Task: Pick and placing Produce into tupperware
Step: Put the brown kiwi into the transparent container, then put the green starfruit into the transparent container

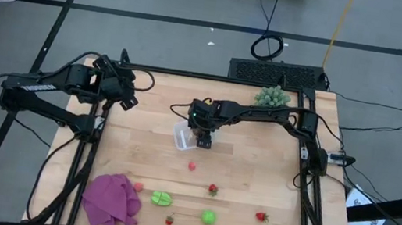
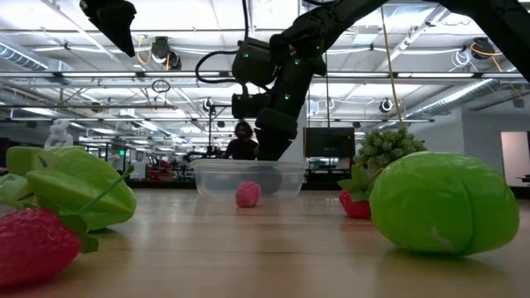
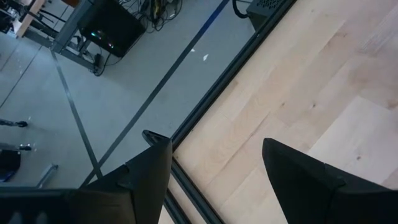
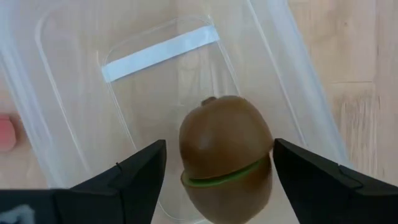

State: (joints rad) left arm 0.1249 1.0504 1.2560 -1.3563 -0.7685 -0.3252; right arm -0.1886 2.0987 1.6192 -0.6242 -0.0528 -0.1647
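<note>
My right gripper [image 1: 204, 137] hangs open over the clear tupperware [image 1: 182, 137] at the table's middle. In the right wrist view the brown oval [image 4: 225, 155], with a green seam, lies inside the tupperware [image 4: 68, 124] between and below the spread fingers [image 4: 140, 165], with a gap on one side. A pink piece [image 1: 192, 166] lies just near of the container. Red pieces [image 1: 213, 188] and two green pieces [image 1: 162, 198] [image 1: 207, 217] lie toward the near edge. My left gripper [image 1: 128, 101] waits open by the far left edge, over bare wood [image 3: 214, 149].
A purple cloth [image 1: 111, 201] lies bunched at the near left corner. The spiky pale-green plant [image 1: 272, 97] stands at the far edge, right of centre. A black frame [image 1: 93, 152] runs along the table's sides. Bare wood lies right of the tupperware.
</note>
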